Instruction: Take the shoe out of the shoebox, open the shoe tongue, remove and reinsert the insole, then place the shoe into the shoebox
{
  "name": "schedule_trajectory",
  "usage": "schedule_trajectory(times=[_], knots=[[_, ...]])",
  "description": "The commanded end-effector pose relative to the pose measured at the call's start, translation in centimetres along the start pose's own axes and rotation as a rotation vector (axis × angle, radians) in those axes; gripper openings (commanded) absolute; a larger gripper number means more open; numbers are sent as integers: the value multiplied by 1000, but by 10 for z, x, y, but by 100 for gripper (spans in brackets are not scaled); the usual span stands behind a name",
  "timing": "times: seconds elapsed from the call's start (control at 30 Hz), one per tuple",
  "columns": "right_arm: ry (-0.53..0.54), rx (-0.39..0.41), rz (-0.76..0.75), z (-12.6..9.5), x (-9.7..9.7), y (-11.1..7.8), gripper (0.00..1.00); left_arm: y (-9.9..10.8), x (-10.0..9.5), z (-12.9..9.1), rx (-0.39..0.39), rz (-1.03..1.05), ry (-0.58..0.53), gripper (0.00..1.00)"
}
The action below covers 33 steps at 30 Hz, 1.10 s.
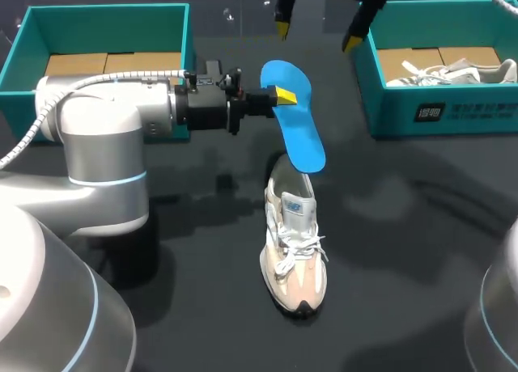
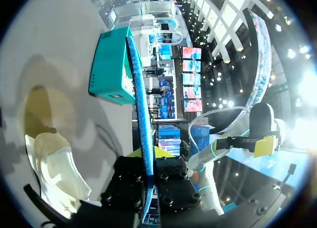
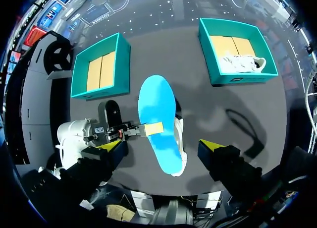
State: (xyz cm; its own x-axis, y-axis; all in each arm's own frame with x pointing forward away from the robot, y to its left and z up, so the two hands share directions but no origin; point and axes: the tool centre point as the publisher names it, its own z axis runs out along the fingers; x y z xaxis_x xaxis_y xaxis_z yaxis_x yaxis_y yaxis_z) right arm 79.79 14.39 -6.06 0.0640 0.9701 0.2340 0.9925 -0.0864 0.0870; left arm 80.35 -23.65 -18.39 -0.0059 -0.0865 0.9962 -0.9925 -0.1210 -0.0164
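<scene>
A blue insole hangs tilted above the table, and my left gripper is shut on its side edge. The insole's lower end is held well above the heel opening of a beige and white sneaker standing upright on the dark table. In the left wrist view the insole stands edge-on between the gripper, with the sneaker below and beside it. My right gripper hovers open high above the insole and holds nothing. From there the sneaker is mostly hidden under the insole.
A teal shoebox with a cardboard floor stands at the back left. A second teal shoebox at the back right holds another pale sneaker. The dark table lies open around the standing sneaker.
</scene>
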Motion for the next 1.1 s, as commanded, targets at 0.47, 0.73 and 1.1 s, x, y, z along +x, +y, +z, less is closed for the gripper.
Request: schedule_trajectory(times=[0.47,0.73,1.1], knots=[[727,-18,60,10,-54,7,100,0,0,2,1,1,-2,0],[852,-2,91,23,-66,9,100,0,0,2,1,1,-2,0],[1023,-6,105,38,-76,5,100,0,0,2,1,1,-2,0]])
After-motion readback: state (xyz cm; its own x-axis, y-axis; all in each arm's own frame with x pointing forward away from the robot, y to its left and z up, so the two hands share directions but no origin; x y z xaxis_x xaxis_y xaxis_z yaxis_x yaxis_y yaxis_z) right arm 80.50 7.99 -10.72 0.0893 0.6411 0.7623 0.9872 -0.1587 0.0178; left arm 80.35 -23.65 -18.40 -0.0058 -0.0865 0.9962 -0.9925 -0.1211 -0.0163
